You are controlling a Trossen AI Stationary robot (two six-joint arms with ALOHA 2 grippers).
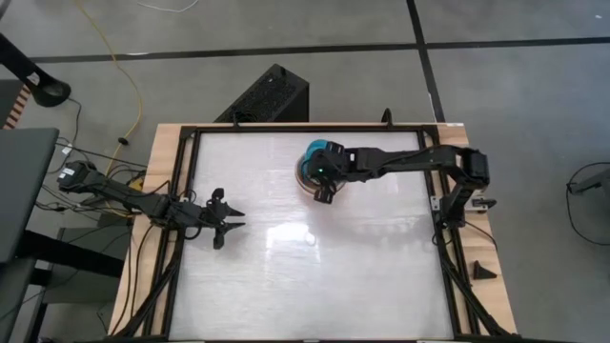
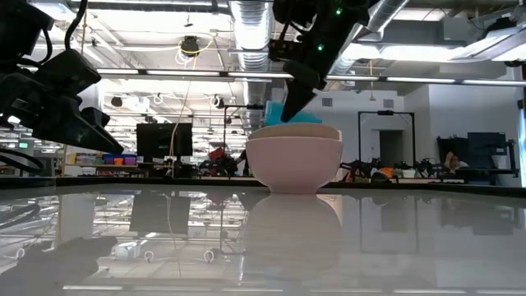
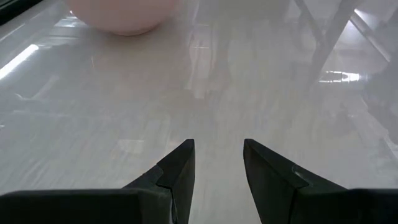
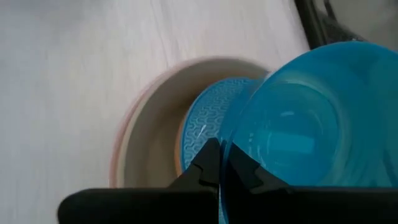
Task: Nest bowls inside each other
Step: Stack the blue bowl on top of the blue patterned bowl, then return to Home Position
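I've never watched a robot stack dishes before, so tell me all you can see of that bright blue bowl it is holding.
The cyan-blue bowl is small, round, glossy and see-through, like plastic. The right gripper has its fingers shut on the rim, holding it tilted above the stack of bowls, where a patterned light blue bowl already sits. Whether it touches the stack cannot be told.

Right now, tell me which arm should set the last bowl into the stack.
The right. Its gripper is shut on the cyan-blue bowl's rim, above the stack. The left gripper hangs open near the table's left edge, away from it.
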